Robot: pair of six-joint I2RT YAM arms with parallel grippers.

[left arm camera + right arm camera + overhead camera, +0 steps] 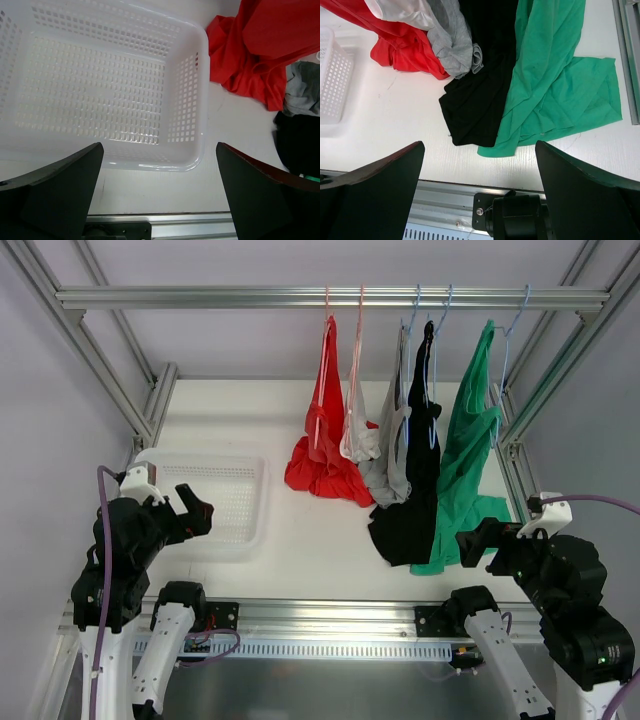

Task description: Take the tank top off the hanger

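Several garments hang on hangers from the top rail point(200, 297): red point(325, 430), white point(355, 438), grey point(395, 460), black point(415, 480) and green point(465, 460). Their lower ends lie crumpled on the white table. I cannot tell which one is the tank top. My left gripper point(195, 510) is open and empty, high at the near left over the basket's near rim point(159, 150). My right gripper point(480, 540) is open and empty at the near right, just short of the black point(480, 100) and green point(555, 90) hems point(480, 147).
A white perforated basket point(250, 502) stands on the table at the left, and it looks empty in the left wrist view point(197, 100). Aluminium frame posts point(535, 390) flank the table. A metal rail point(330, 615) runs along the near edge.
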